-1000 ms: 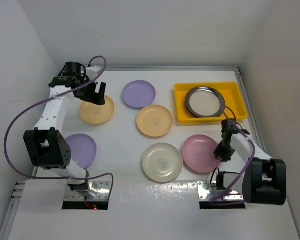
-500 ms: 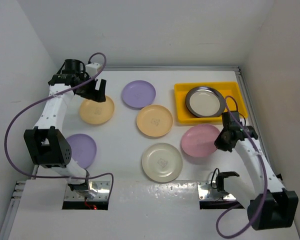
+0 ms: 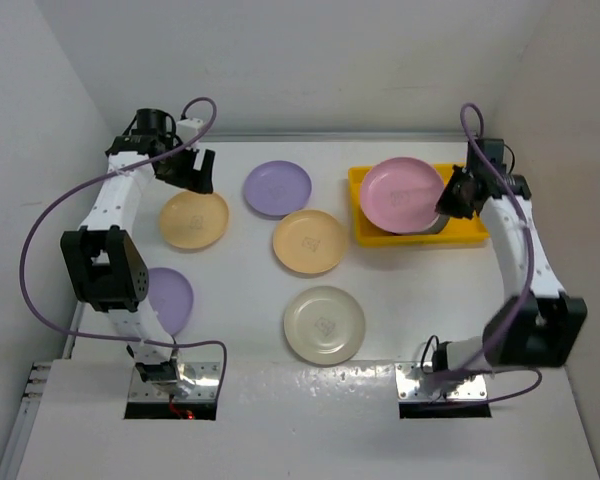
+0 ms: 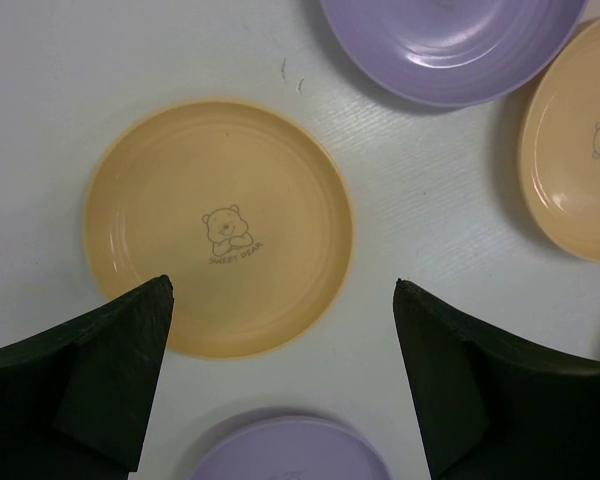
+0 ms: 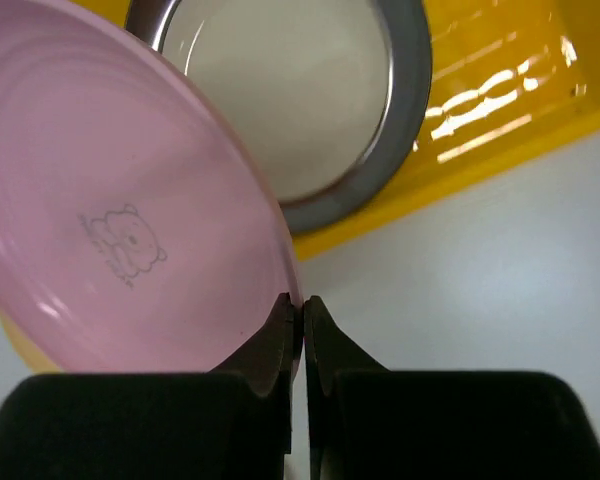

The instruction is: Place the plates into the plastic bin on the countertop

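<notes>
While the right gripper [image 5: 302, 302] clamps its rim between closed jaws, the glossy pink plate [image 5: 130, 220] hangs tilted over the yellow plastic bin [image 5: 500, 120], seemingly clear of it; 1 grey plate [image 5: 300, 90] lies inside. Spread wide and empty, the left gripper [image 4: 282, 290] hovers over a yellow-orange plate [image 4: 220, 210].

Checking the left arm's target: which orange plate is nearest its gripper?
The far-left orange plate, framed by the open left gripper; the other orange plate sits mid-table.

Pink plate [image 3: 402, 195], rim pinched in the right tool [image 5: 302, 305], hangs tilted over the yellow bin [image 3: 465, 235] and its grey dark-rimmed plate [image 5: 280, 90]; lavender plates [image 3: 277, 187], yellow-orange plates [image 3: 309, 241] and cream plate [image 3: 324, 324] lie flat on the white worktop [image 3: 240, 290].
</notes>
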Controlling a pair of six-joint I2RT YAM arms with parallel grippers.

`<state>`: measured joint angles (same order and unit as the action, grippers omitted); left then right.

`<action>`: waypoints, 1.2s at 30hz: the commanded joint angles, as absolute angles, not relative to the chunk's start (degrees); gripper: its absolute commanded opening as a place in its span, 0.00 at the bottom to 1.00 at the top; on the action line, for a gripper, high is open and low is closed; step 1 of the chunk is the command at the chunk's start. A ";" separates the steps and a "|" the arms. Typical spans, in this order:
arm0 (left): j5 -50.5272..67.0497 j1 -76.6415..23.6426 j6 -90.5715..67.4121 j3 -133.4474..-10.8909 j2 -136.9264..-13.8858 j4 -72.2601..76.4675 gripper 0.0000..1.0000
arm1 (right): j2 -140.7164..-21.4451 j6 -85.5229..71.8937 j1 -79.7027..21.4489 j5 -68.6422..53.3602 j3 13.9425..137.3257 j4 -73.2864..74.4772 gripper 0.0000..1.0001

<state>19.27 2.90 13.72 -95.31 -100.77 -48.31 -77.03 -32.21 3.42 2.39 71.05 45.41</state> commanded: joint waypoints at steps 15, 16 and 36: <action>16.08 5.27 14.50 -95.19 -99.24 -47.46 0.91 | -109.42 -28.92 12.74 1.32 85.87 30.05 0.19; 16.08 5.27 14.50 -95.19 -99.23 -47.46 0.91 | -110.73 -28.92 13.35 0.80 86.39 32.15 0.29; 10.82 14.84 14.24 -72.08 -77.88 -47.46 0.91 | -84.28 -28.91 -33.73 -1.24 42.56 31.92 0.82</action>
